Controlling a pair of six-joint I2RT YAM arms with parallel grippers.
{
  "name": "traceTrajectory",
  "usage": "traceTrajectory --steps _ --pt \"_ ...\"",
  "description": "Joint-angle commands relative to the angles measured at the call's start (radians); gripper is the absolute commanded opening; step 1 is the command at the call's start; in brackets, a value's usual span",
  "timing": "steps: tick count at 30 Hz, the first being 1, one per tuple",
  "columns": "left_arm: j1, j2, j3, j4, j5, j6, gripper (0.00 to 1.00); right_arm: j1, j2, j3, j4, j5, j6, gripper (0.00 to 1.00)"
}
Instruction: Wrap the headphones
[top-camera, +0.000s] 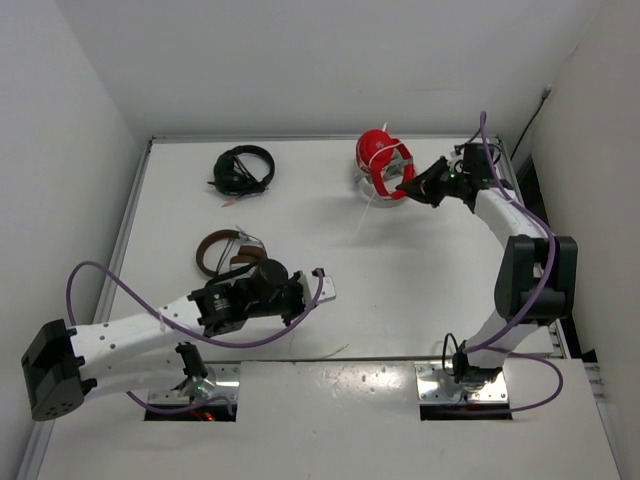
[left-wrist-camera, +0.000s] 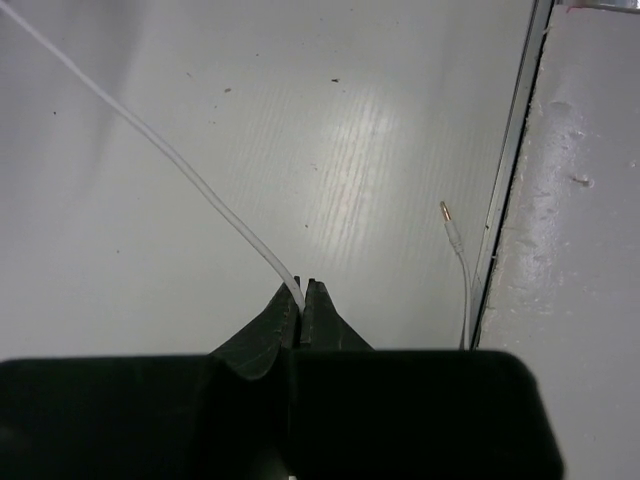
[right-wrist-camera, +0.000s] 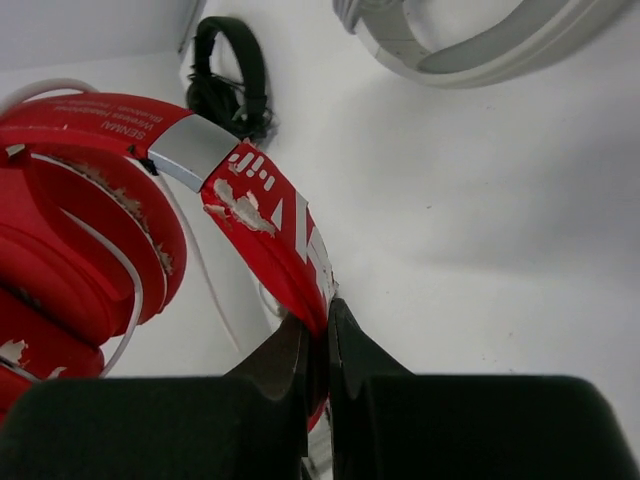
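Two grippers are engaging the same item. The red headphones (top-camera: 383, 163) are sitting at the back of the table (top-camera: 300, 215), just right of centre, and the headband (right-wrist-camera: 265, 215) is showing worn, flaking patches beside a silver slider.

The right gripper (right-wrist-camera: 325, 320) is pinching that headband between jaws drawn tight onto it. In the overhead view it is reaching in from the headphones' right side.

The left gripper (left-wrist-camera: 303, 292) is clamping the thin white cable (left-wrist-camera: 180, 170) at its fingertips, low over the table near the front edge. The cable is running up and to the left from the jaws. A jack plug (left-wrist-camera: 447, 214) on a short run of white lead is lying loose on the table, just beside the edge strip and to the right of the fingers.

A black headset (top-camera: 243, 170) is lying at the far left. A brown-and-silver pair (top-camera: 225, 252) is lying just behind the left arm. A grey-white pair (right-wrist-camera: 480, 45) is showing at the top of the right wrist view, near the red set.
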Motion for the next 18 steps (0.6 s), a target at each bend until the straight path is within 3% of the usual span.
traceTrajectory --steps 1,10,11,14,18 --pt "-0.020 -0.010 0.076 -0.002 0.014 -0.003 0.00 0.011 -0.033 0.131 -0.047 0.076 -0.145 0.00" --pt "-0.020 -0.030 0.292 -0.064 -0.057 0.040 0.00 0.076 -0.088 0.167 -0.165 0.347 -0.446 0.00" --pt "-0.020 -0.030 0.312 -0.064 -0.057 0.049 0.00 0.120 -0.113 0.167 -0.174 0.466 -0.484 0.00" --pt "-0.020 -0.007 0.395 -0.064 -0.083 0.058 0.00 0.216 -0.150 0.153 -0.155 0.622 -0.632 0.00" --pt "0.011 0.028 0.444 -0.027 -0.165 0.094 0.00 0.310 -0.228 0.066 -0.103 0.696 -0.771 0.00"
